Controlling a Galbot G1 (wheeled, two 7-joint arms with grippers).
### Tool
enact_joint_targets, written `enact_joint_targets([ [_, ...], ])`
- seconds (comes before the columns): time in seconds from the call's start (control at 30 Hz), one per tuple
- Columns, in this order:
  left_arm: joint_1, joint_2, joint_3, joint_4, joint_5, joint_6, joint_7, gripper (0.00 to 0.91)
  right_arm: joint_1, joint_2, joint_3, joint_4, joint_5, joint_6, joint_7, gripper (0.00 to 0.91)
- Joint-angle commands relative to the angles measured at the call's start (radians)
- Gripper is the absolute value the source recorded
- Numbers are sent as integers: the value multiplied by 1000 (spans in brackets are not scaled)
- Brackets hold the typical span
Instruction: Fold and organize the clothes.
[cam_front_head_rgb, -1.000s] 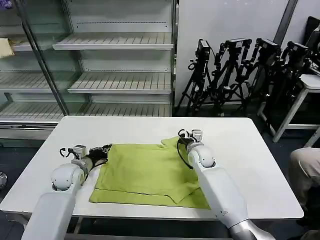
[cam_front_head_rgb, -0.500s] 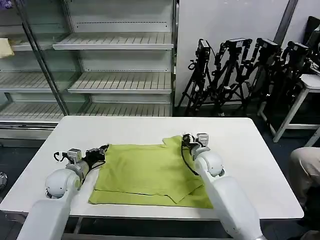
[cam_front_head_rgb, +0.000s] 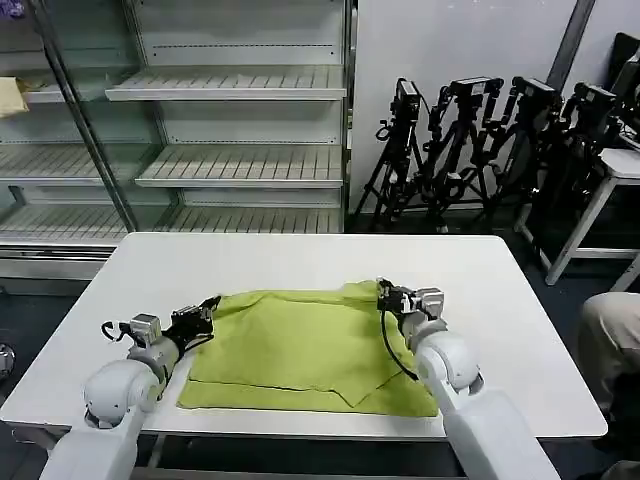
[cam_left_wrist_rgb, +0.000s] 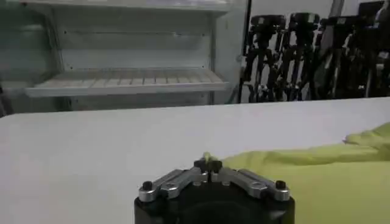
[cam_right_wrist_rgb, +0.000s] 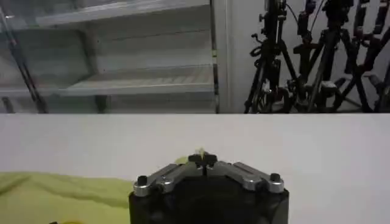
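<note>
Both tools, the left tool (cam_front_head_rgb: 207, 309) and right tool (cam_front_head_rgb: 384, 293), clenched on the T-shirt's (cam_front_head_rgb: 300, 345) far corners, are drawing back across the desk (cam_front_head_rgb: 300, 262), pulling that edge toward the robot.

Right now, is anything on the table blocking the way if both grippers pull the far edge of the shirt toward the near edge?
Nothing visible. The left gripper and right gripper each pinch a far corner of the T-shirt; the table toward the near edge holds only the shirt.
</note>
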Motion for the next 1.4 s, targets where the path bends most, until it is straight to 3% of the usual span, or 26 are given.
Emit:
enact_joint_targets([
  [0.03, 129, -3, -25, -126, 28, -37, -33, 10, -175, -48, 35, 152, -1, 12, -3, 0],
  [0.43, 189, -11, -45, -149, 43, -45, -29, 20, -276, -84, 72, 278, 0, 12, -4, 0],
  [0.87, 227, 6, -78, -176, 45, -31, -18, 20, -327, -98, 96, 303, -15, 18, -7, 0],
  [1.4, 285, 19, -117, -256, 23, 47, -31, 20, -347, -105, 121, 319, -23, 26, -6, 0],
])
